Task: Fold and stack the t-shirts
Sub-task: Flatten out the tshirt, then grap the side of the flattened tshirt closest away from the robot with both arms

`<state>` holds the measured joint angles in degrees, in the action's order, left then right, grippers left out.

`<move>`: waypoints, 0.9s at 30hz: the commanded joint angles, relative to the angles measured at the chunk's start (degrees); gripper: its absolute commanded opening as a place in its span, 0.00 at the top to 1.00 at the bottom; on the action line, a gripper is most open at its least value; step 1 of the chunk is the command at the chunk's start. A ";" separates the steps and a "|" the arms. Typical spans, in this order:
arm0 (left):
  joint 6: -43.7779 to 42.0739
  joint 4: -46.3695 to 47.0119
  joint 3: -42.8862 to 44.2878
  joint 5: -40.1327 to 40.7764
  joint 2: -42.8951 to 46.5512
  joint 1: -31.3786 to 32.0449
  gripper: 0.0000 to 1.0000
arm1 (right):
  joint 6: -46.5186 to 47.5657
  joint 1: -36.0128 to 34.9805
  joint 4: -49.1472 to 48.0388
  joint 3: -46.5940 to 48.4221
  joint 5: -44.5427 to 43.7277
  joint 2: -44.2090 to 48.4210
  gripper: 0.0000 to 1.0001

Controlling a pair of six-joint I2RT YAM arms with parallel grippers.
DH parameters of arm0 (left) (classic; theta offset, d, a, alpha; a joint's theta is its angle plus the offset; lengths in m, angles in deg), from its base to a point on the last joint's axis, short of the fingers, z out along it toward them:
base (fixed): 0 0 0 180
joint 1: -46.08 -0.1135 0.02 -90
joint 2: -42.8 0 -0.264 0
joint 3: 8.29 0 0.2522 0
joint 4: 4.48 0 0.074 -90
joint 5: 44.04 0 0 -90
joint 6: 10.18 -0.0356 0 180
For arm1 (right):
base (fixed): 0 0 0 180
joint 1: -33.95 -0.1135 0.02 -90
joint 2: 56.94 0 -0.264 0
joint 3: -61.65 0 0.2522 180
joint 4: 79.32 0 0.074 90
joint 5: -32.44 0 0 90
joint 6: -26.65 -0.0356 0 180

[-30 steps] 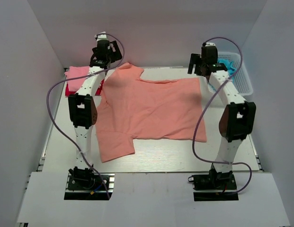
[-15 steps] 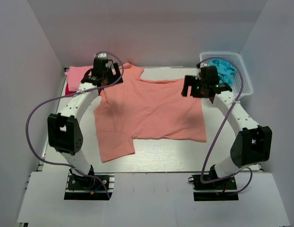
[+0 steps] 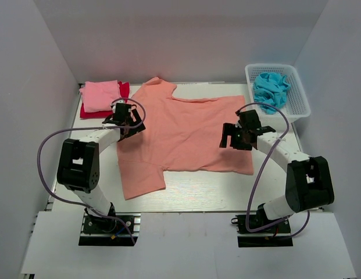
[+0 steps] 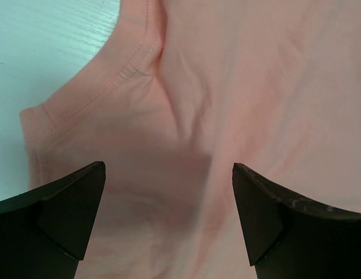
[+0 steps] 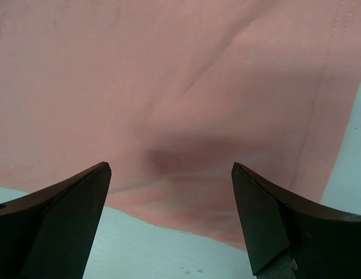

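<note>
A large salmon-orange t-shirt (image 3: 186, 131) lies spread flat on the white table (image 3: 227, 192), one sleeve at the back, one at the front left. My left gripper (image 3: 129, 118) is open and empty, low over the shirt's left edge; the left wrist view shows the neckline seam (image 4: 110, 78) ahead of the spread fingertips (image 4: 81, 197). My right gripper (image 3: 238, 135) is open and empty, low over the shirt's right part; the right wrist view shows the shirt's edge (image 5: 186, 192) and bare table between the fingertips (image 5: 256, 197). A light pink shirt (image 3: 100, 95) lies folded on a red one (image 3: 123, 90) at the back left. A turquoise-blue shirt (image 3: 271, 87) sits in the basket.
A white plastic lattice basket (image 3: 302, 99) stands at the back right corner. Grey walls close the table on the left, back and right. The arm cables loop out beside each arm.
Both arms have swung down and toward the front, from high over the shirt's back corners to low over its left edge and right part. The shirt has not moved.
</note>
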<state>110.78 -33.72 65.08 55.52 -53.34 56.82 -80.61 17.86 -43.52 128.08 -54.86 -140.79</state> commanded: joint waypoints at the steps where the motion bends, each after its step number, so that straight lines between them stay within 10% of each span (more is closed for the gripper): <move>1: 3.57 2.84 -0.90 2.91 -0.63 -0.46 0.00 | -1.55 0.19 -5.16 -1.59 0.02 0.18 0.10; 14: 16.06 -4.81 -18.39 8.62 13.07 -2.13 0.00 | -3.22 0.28 -4.03 -9.16 -6.30 6.68 0.10; 23: 12.46 -22.81 -0.74 11.36 19.84 -0.99 0.00 | -7.15 0.37 1.42 -4.33 -7.17 10.81 0.10; 27: 13.16 -39.15 0.34 -3.04 21.60 -1.51 0.00 | -11.04 0.37 5.46 -5.20 -12.35 15.81 0.10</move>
<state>123.81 -56.80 65.52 60.61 -34.48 55.32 -87.38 17.96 -42.21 121.28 -62.29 -129.27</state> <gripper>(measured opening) 0.996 0.904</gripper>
